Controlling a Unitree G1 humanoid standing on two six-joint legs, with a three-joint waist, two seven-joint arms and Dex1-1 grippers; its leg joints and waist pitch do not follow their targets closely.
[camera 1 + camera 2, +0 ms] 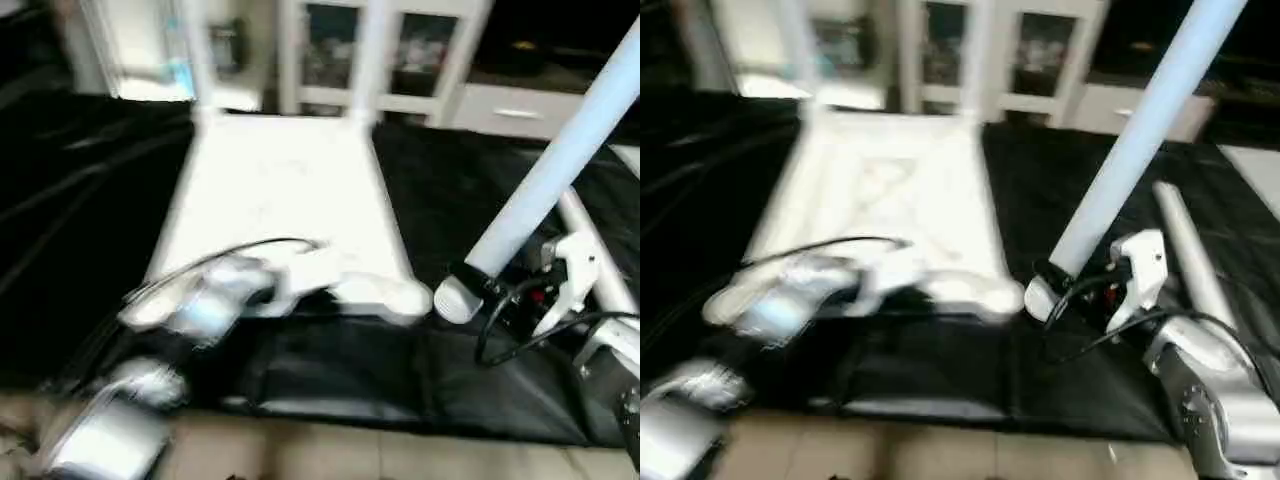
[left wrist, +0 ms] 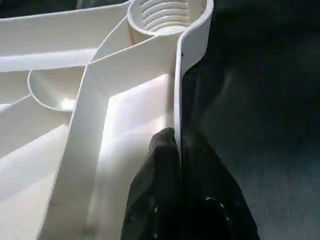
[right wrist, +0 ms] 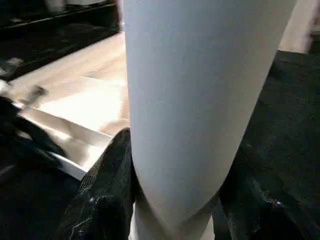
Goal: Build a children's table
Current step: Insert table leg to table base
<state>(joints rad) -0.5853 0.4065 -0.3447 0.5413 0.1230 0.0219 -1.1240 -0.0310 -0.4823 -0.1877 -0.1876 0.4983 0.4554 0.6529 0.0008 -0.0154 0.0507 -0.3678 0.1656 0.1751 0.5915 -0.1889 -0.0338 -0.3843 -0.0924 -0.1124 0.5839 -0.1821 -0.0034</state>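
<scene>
So the tabletop (image 1: 285, 200) is lying upside down on the black mat (image 1: 470, 200), ribbed underside up, with two legs already standing in the far corner sockets over by the white cabinet (image 1: 385, 60). The robot is mid leg-fitting on the near side. Its left gripper (image 2: 178, 142) is clenched on the tabletop's thin side wall, one black finger either side of it, just short of the near corner socket (image 2: 167, 15), whose threads are open and empty. Looks like it's there to pin the top down.

The right gripper (image 3: 175, 200) is grasping a long white leg (image 1: 550, 165) near its fat end, leg tilted up and away to the right, its end hanging just off the tabletop's near right corner. Another leg (image 1: 1190, 265) lies loose on the mat beside that arm.

Next move, best guess: swing the held leg upright, line its threaded end up over the socket, then twist it in. Alignment is the tricky bit, since a crooked start would probably cross-thread.
</scene>
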